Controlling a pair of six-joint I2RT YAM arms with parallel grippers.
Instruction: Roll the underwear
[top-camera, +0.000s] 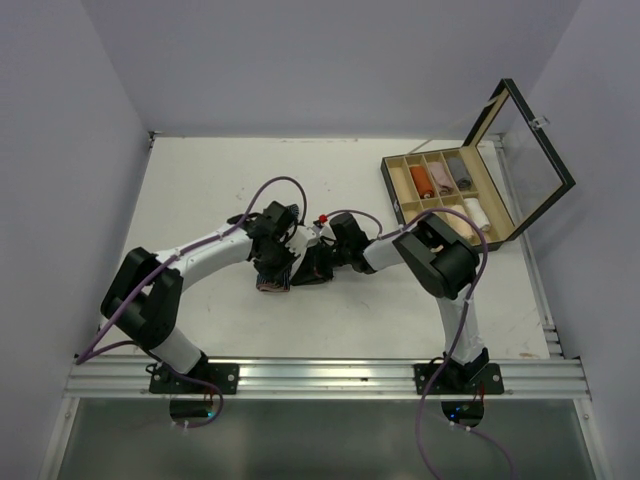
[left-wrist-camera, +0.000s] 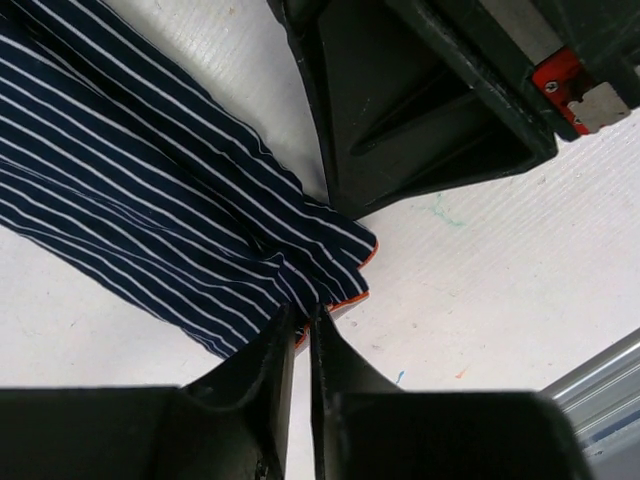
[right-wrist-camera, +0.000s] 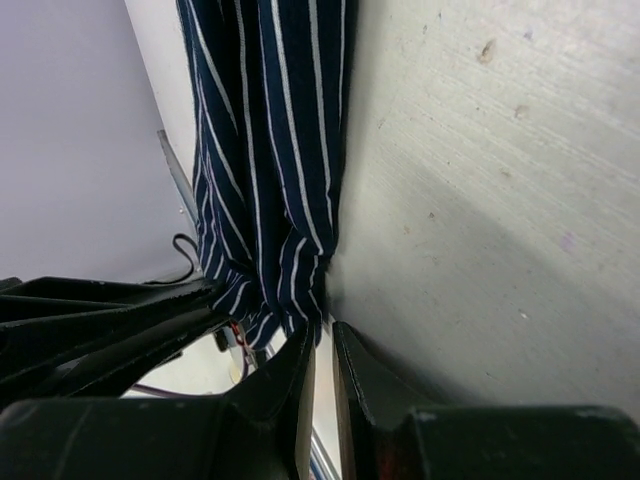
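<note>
Navy underwear with thin pale stripes (left-wrist-camera: 150, 180) lies on the white table, its orange-trimmed end bunched toward the middle. My left gripper (left-wrist-camera: 303, 318) is shut on that orange-edged end, with the cloth pinched between its tips. In the right wrist view the underwear (right-wrist-camera: 270, 150) stretches away from my right gripper (right-wrist-camera: 322, 328), which is still slightly open at a gathered end. From above, both grippers meet over the underwear (top-camera: 270, 284), with the left gripper (top-camera: 275, 268) beside the right gripper (top-camera: 313, 268). The arms hide most of the cloth.
A compartmented wooden box (top-camera: 392, 190) stands at the back right, its glass lid (top-camera: 525, 150) propped open and several rolled cloths in its compartments. The right gripper's black fingers (left-wrist-camera: 400, 130) crowd the left wrist view. The metal rail (top-camera: 330, 375) runs along the near edge.
</note>
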